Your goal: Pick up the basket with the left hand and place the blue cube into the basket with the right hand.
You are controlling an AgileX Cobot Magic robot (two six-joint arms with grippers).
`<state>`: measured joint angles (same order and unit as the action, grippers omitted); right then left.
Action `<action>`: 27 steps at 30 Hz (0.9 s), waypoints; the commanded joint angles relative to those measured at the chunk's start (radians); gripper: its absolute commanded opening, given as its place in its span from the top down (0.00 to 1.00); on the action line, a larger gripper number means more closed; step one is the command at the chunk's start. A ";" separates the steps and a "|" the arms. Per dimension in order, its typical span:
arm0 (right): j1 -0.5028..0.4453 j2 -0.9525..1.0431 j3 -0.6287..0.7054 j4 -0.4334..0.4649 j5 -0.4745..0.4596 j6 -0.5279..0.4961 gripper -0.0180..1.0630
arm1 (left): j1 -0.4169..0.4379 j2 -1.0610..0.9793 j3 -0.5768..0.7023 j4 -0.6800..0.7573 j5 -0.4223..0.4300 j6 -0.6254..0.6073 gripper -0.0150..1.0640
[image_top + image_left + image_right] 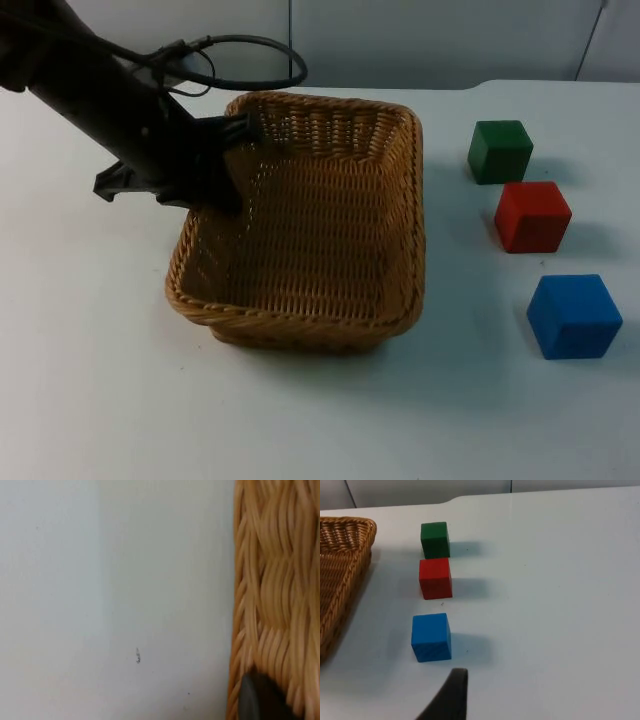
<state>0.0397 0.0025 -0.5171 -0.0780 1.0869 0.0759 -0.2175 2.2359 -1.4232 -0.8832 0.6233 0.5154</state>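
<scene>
The wicker basket (pixel 405 270) stands left of the table's middle. My left gripper (pixel 236 136) is shut on the rim of its far left wall, the arm reaching in from the upper left. In the left wrist view the woven rim (pixel 272 580) runs beside a black fingertip (pixel 261 701). The blue cube (pixel 574 315) rests on the table right of the basket, nearest the front. In the right wrist view the blue cube (pixel 431 637) lies just ahead of my right gripper (pixel 451 696), which waits apart from it with a gap between them; a corner of the basket (pixel 340 565) is beside it.
A red cube (pixel 532 216) and a green cube (pixel 499 151) sit in a row behind the blue one, also seen from the right wrist as red cube (pixel 435 578) and green cube (pixel 435 539). The grey partition wall (pixel 420 40) closes the table's far side.
</scene>
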 commanded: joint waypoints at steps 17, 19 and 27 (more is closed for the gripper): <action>-0.008 -0.003 0.008 -0.007 -0.009 0.003 0.02 | 0.031 -0.074 -0.005 0.002 0.065 -0.079 0.99; -0.008 -0.003 0.008 -0.007 -0.009 0.003 0.02 | 0.055 -0.131 0.005 0.002 0.096 -0.079 0.99; -0.008 -0.003 0.008 -0.007 -0.009 0.003 0.02 | 0.118 -0.354 0.200 0.001 0.096 -0.029 0.99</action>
<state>0.0397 0.0025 -0.5171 -0.0787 1.0869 0.0759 -0.1081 1.9313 -1.2601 -0.8621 0.6970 0.4714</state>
